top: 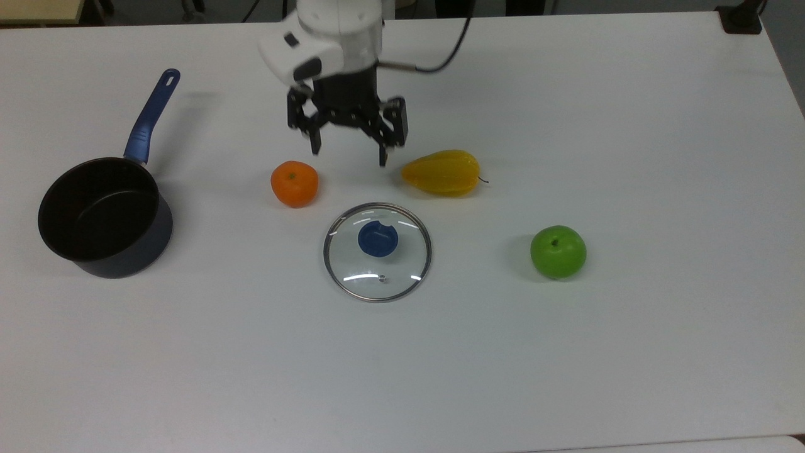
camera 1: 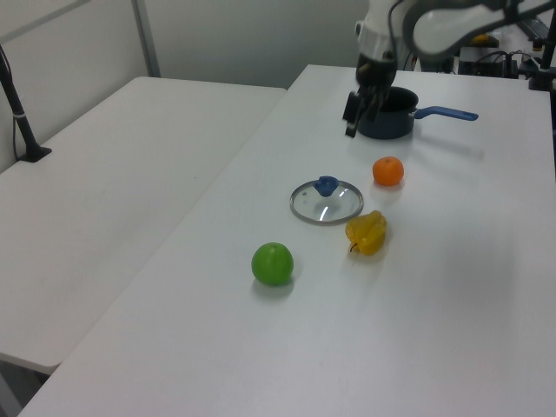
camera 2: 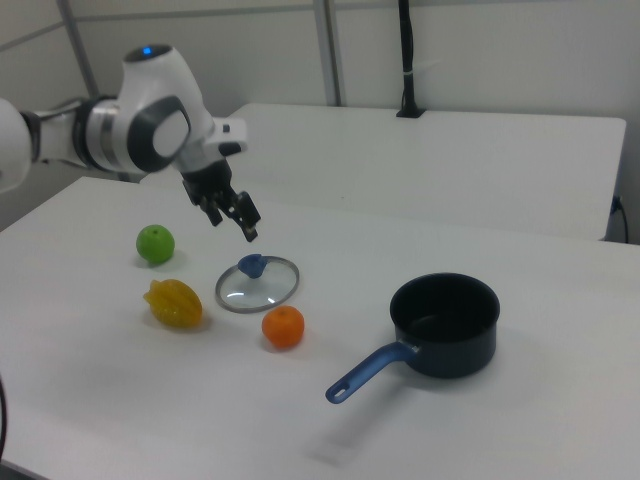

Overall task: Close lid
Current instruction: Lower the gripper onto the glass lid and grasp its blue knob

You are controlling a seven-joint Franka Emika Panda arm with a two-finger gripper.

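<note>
The lid (top: 377, 251) lies flat on the white tabletop (top: 629, 352), just below centre of the top view, blue knob up and the small vent hole on the side nearer the bottom edge. It is not on the pot (top: 104, 217) — the pot stands open at the left of the top view, well apart from the lid, its blue handle pointing toward the upper right.

The pincer (top: 349, 151) hangs in the air in the upper middle of the top view, fingers spread wide and empty, tips pointing down. In that view it sits above the lid, between the orange (top: 294, 183) and the yellow fruit (top: 442, 172).

The orange lies near the lid's upper left, the yellow fruit near its upper right. The green apple (top: 558, 251) lies to the lid's right, apart from it.

In the right view the pincer (camera 2: 243, 222) is still high and not yet right over the lid (camera 2: 258, 283), without touching the knob.
</note>
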